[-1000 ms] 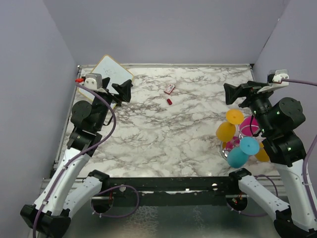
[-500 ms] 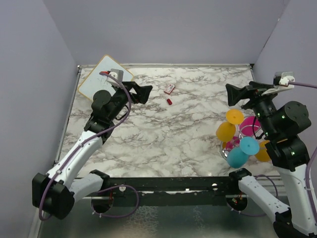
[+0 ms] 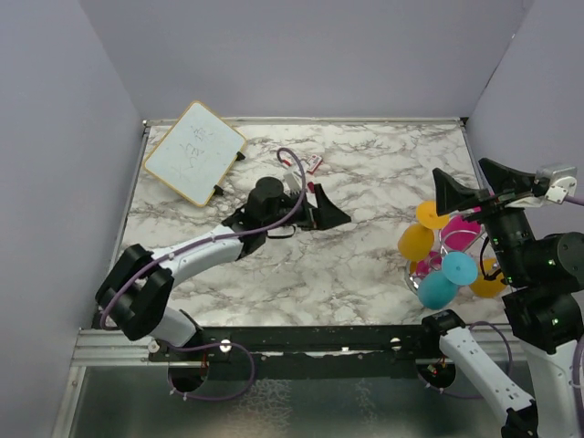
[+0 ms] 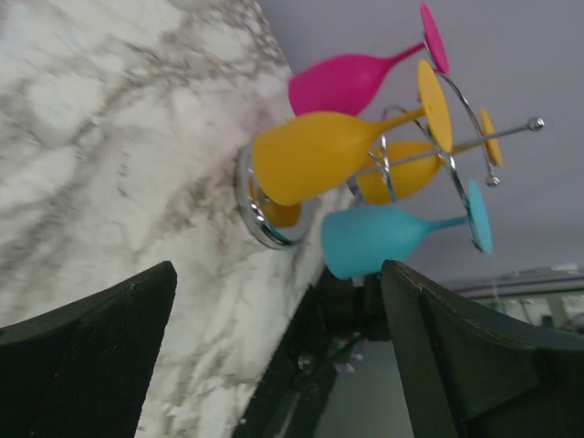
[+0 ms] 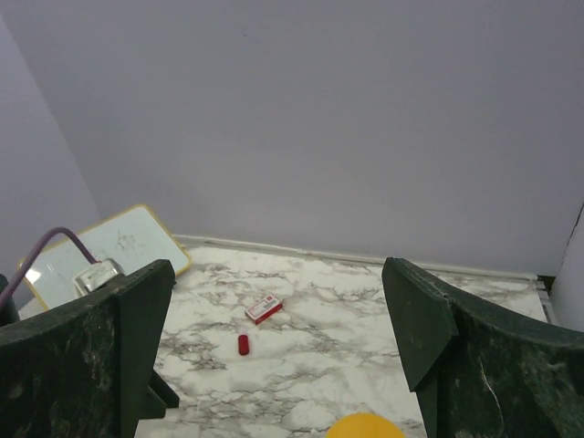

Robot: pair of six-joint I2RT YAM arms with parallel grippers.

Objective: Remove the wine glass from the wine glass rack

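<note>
The wine glass rack point(image 3: 412, 272) stands near the table's right edge, with a shiny round base and chrome wire arms. Coloured wine glasses hang on it: yellow point(image 3: 416, 242), pink point(image 3: 461, 230), cyan point(image 3: 440, 287). In the left wrist view the rack base point(image 4: 258, 214) shows with the yellow glass point(image 4: 315, 164), pink glass point(image 4: 351, 84), cyan glass point(image 4: 383, 239) and another yellow one point(image 4: 401, 181) behind. My left gripper point(image 3: 328, 213) is open and empty over mid table, facing the rack, well short of it. My right gripper point(image 3: 474, 187) is open and empty, just behind and above the rack.
A whiteboard point(image 3: 194, 151) lies at the back left corner. A small red and white box point(image 3: 312, 163) and a red capsule point(image 3: 312, 187) lie at the back centre, close to my left gripper. The rack stands near the right wall and the front rail.
My left arm has swung from the back left by the whiteboard to the table's middle, now pointing at the rack. My right arm has shifted a little right and nearer.
</note>
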